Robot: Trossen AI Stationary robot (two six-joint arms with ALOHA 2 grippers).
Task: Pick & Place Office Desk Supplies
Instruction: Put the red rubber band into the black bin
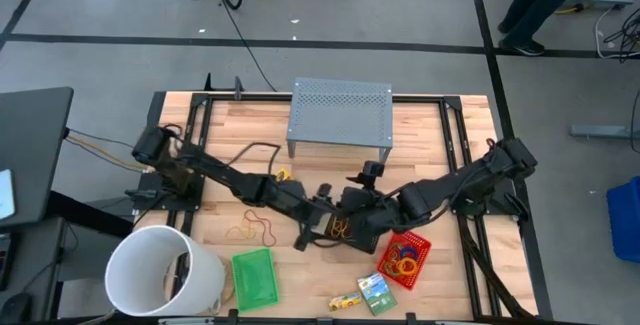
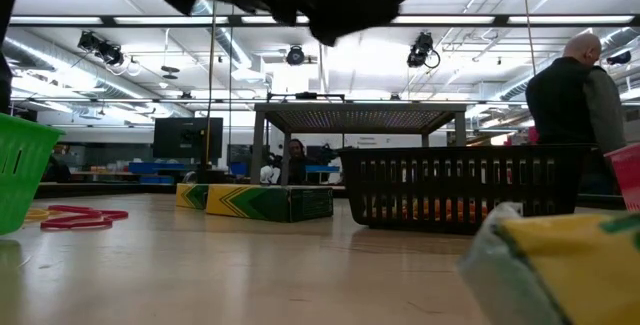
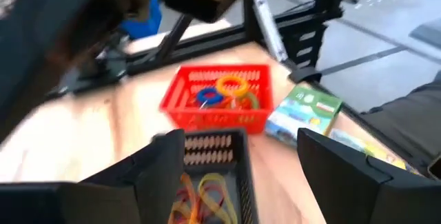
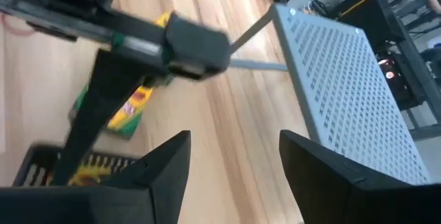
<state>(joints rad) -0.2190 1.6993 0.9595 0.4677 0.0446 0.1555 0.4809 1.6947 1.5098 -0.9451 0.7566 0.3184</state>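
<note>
The black mesh tray holds brown and yellow rubber bands. To its right, the red tray holds coloured rings. A green tray and crayon boxes lie near the near edge. Another crayon box lies toward the far side. Loose rubber bands lie on the wood. My left gripper hangs open over the black tray, pointing toward the red tray. My right gripper is open above the table just beyond that tray, facing the grey stand.
The grey perforated stand sits at the far middle. The white bucket stands at the near left corner. The two arms meet close together over the table's centre. Bare wood lies between the black tray and the stand. A person stands in the room beyond.
</note>
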